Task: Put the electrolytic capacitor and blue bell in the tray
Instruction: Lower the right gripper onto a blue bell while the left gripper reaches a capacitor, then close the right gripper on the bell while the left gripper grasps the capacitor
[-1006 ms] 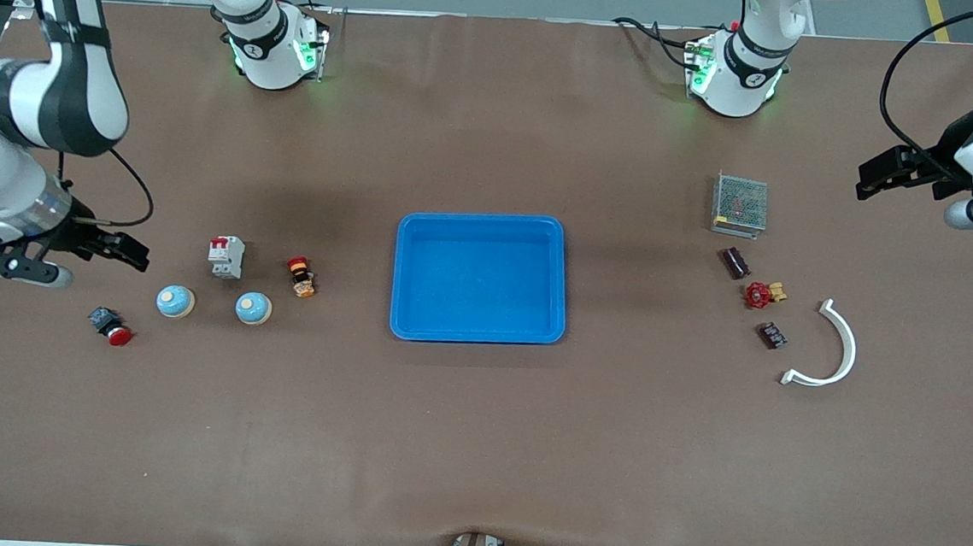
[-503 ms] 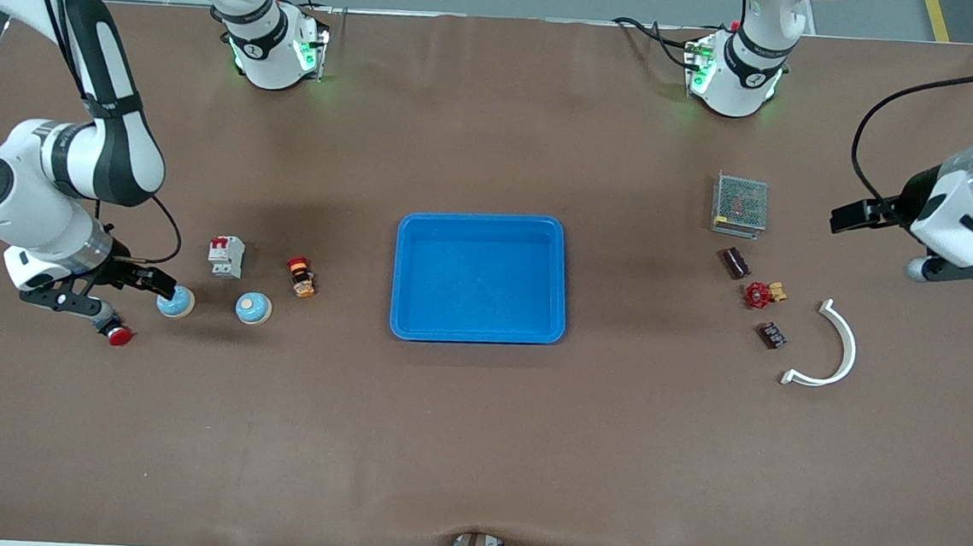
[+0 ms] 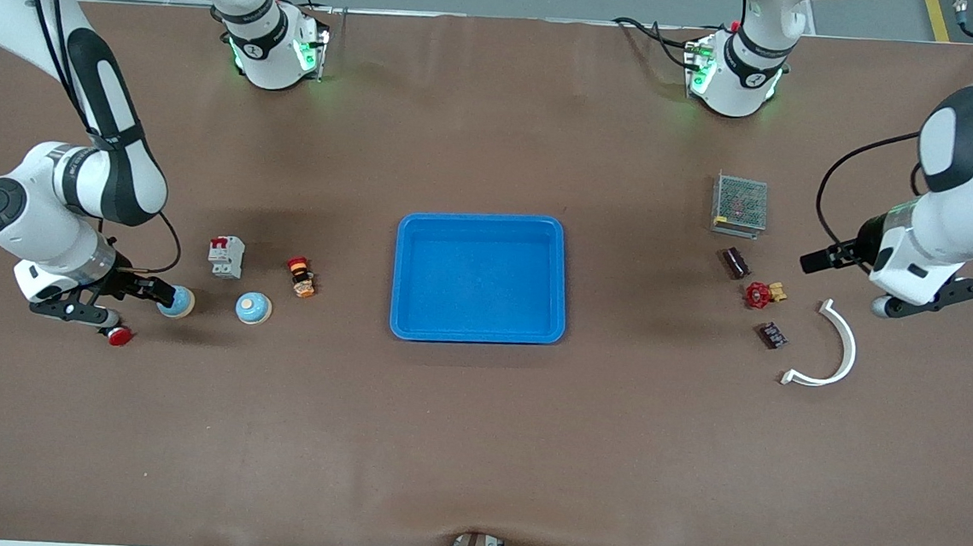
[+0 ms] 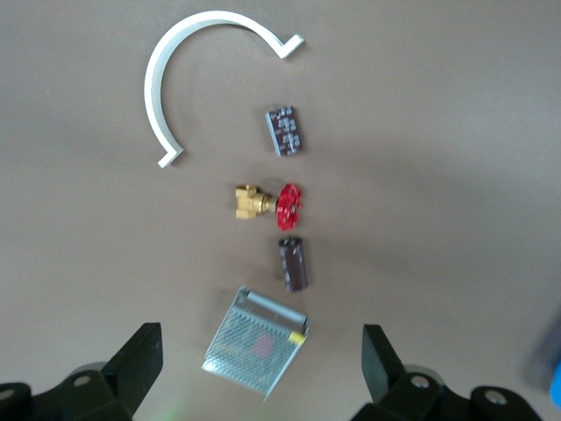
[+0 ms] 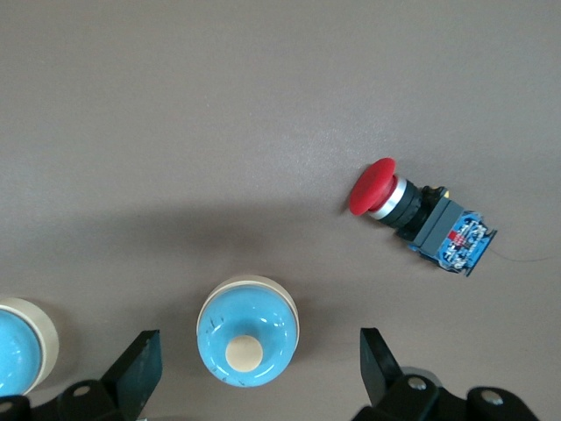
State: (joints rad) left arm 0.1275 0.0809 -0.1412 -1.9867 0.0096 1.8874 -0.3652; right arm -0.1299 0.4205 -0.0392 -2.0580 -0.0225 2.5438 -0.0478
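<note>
Tray point(image 3: 484, 221) sat mid-table. Left gripper point(image 4: 259, 351) hung, fingers apart, high above the table near the electrolytic capacitor point(image 4: 294, 262). Right gripper point(image 5: 259, 364) hovered, fingers spread, around 1 blue bell point(image 5: 247, 331), not clamped.

Even, bright overhead light, soft shadows on the table point(image 3: 474, 443), left wrist view slightly blurred

Both arms are glossy white with black joint bands and black cables looping near the wrists. The bases glow green. The left gripper point(image 3: 813, 262) and right gripper point(image 3: 161, 292) have black fingers.
</note>
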